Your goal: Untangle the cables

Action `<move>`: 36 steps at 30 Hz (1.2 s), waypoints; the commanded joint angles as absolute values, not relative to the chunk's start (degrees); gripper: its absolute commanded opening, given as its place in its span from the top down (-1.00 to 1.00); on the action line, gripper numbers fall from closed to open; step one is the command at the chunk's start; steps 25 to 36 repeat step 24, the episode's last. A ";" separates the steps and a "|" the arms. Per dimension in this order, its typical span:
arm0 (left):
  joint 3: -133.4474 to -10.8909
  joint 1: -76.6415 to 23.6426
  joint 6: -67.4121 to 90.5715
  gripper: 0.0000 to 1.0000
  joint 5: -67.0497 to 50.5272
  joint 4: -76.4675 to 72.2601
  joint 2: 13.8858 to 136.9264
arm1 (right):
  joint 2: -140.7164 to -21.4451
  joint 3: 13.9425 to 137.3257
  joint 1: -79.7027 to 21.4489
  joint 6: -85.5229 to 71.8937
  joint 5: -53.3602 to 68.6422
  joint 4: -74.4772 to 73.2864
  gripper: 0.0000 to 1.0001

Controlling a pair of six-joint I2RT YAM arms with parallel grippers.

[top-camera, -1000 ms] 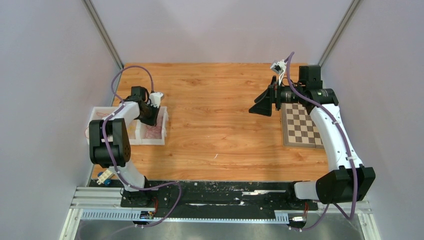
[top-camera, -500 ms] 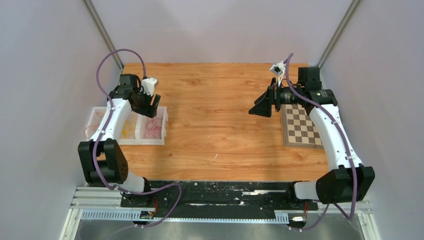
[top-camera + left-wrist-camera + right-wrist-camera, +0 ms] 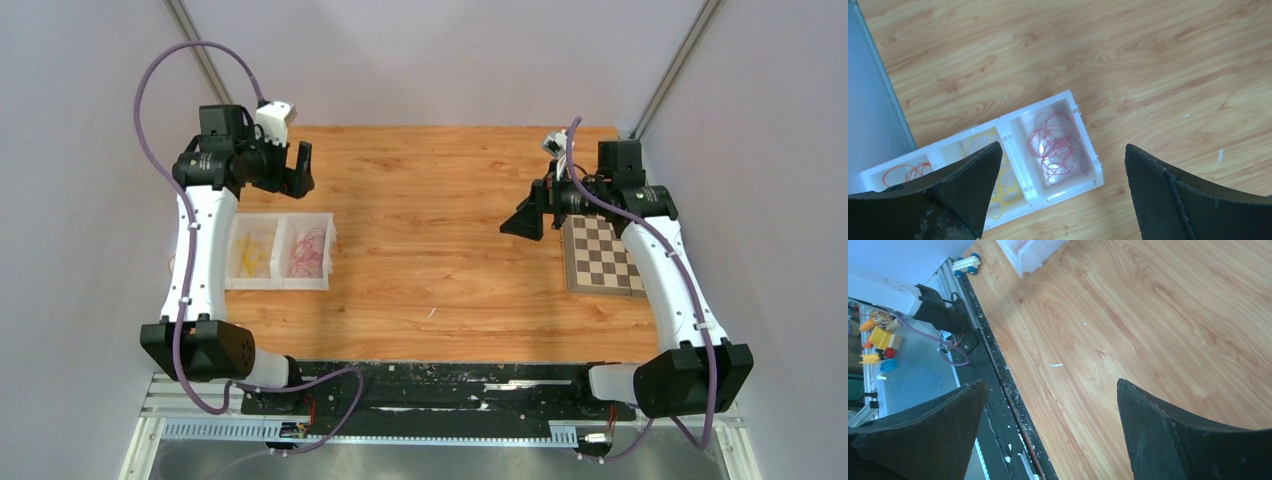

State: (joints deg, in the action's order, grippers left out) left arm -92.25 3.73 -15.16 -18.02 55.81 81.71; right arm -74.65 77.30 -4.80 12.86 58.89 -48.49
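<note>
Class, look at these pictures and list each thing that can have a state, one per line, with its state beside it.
left gripper: jaws open, empty, raised.
right gripper: jaws open, empty, raised.
tray: upright, open-topped, three compartments.
pink cables: loose coil, in one end compartment.
yellow cables: loose coil, in the middle compartment.
orange cables: in the other end compartment, partly hidden.
checkerboard: lying flat.

The table (image 3: 430, 250) is smooth wood-grain with a soft sheen. The tray (image 3: 1091, 150) looks like milky white plastic, slightly glossy; the cables (image 3: 1055, 145) in it are thin and wiry. The fingers (image 3: 1173, 200) of the left gripper (image 3: 1063, 146) are matt black, rough and scuffed. The near rail (image 3: 400, 432) is ribbed bare metal.
</note>
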 commanded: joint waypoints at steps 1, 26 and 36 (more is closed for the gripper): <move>-97.56 2.67 -2.90 -1.00 -25.87 59.66 80.82 | -71.46 73.53 -4.81 14.96 52.71 -49.13 -1.00; -74.33 -2.02 3.96 -1.00 -24.27 45.67 68.31 | -62.01 56.34 6.63 7.13 43.68 -39.66 -1.00; -74.33 -2.02 3.96 -1.00 -24.27 45.67 68.31 | -62.01 56.34 6.63 7.13 43.68 -39.66 -1.00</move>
